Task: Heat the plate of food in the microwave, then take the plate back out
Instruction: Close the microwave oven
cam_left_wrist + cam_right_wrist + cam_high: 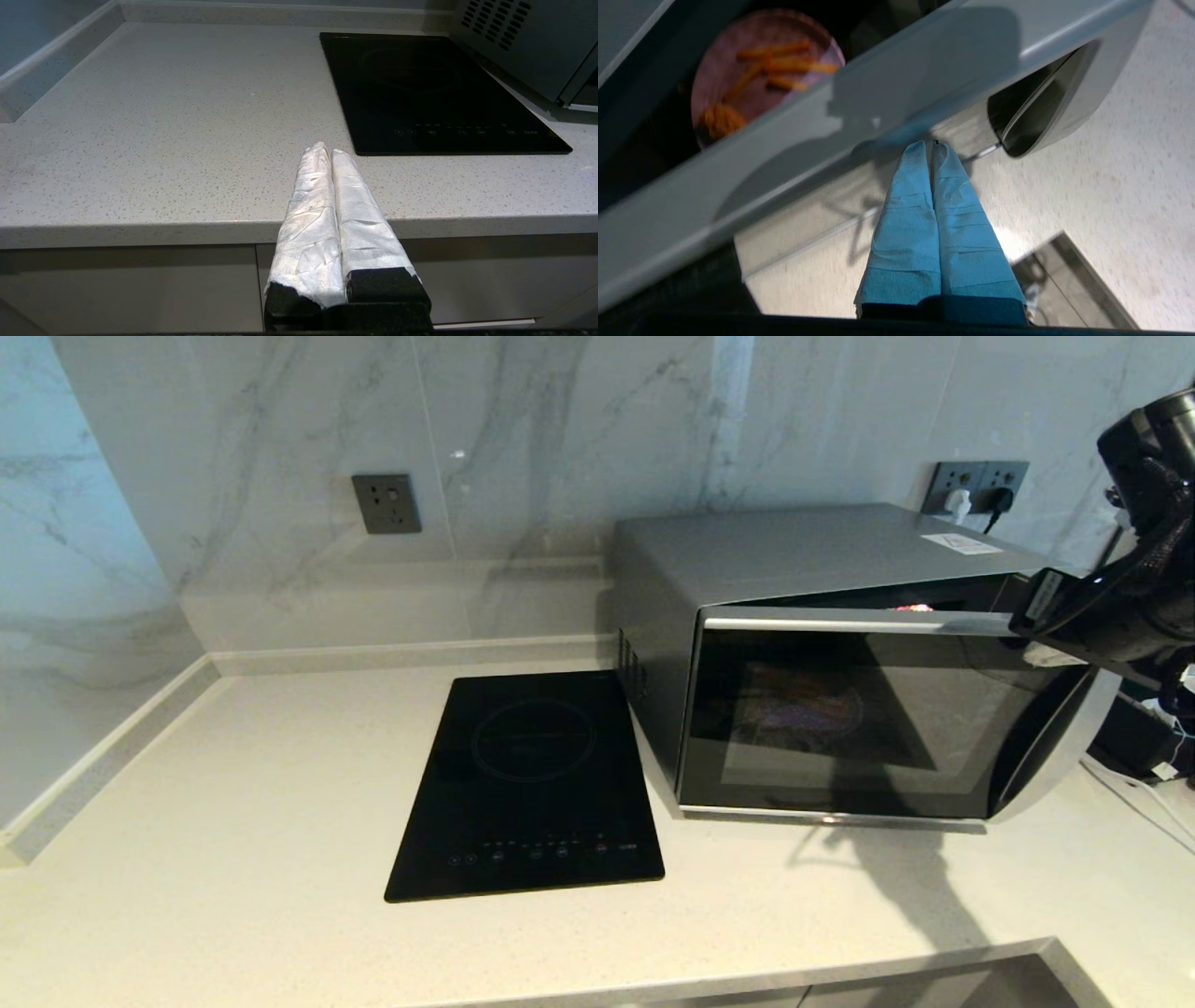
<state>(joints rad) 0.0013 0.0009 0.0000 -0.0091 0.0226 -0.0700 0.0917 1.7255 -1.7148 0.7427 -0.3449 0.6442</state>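
1. Left gripper (327,150): shown only by the left wrist view; taped fingers pressed together, empty, hovering at the countertop's (163,140) front edge, near the induction hob (430,88).
2. Right gripper (928,145): fingers pressed together, tips at the top edge of the microwave (840,653) door, which stands partly ajar.
3. Plate of food (761,74): inside the cavity; fries plain in the right wrist view, a dim blur through the glass in the head view.

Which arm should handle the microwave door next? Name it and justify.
Right. The right gripper is shut at the microwave door's top edge, with the plate of food inside; the left gripper hovers shut over the counter's front edge.
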